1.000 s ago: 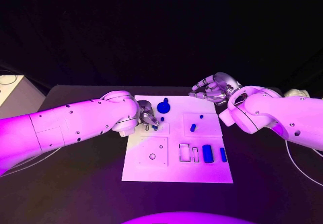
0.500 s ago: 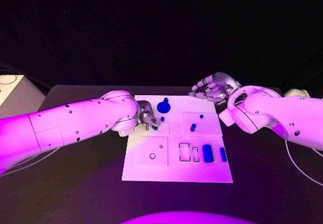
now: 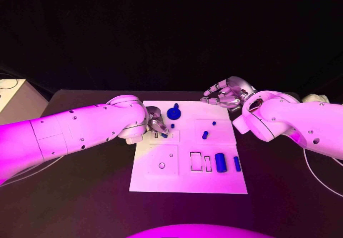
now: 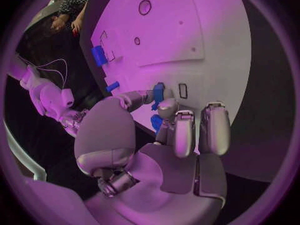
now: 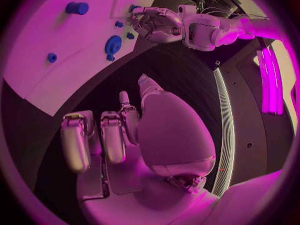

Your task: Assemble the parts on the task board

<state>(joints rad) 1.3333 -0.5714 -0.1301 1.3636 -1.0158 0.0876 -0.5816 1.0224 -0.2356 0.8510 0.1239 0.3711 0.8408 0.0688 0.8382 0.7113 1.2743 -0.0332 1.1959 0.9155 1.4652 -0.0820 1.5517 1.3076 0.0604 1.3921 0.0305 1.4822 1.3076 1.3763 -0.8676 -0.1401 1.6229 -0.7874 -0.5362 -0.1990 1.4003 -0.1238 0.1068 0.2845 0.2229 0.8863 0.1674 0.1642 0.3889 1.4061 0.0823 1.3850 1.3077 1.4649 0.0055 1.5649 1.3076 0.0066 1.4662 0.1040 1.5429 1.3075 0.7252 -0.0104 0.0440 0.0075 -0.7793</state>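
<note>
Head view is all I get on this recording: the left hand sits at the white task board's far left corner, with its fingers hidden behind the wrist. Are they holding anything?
Observer: Yes. In the left wrist view the silver left hand pinches a small blue part between its thumb and a finger.
Operator: Is there a slot near it?
Observer: A small dark-outlined rectangular slot lies in the flat white task board right beside the part; the part is not in it.
Operator: And the right palm?
Observer: The right wrist view shows the silver right hand holding nothing, its fingers apart, over the black table off the board.
</note>
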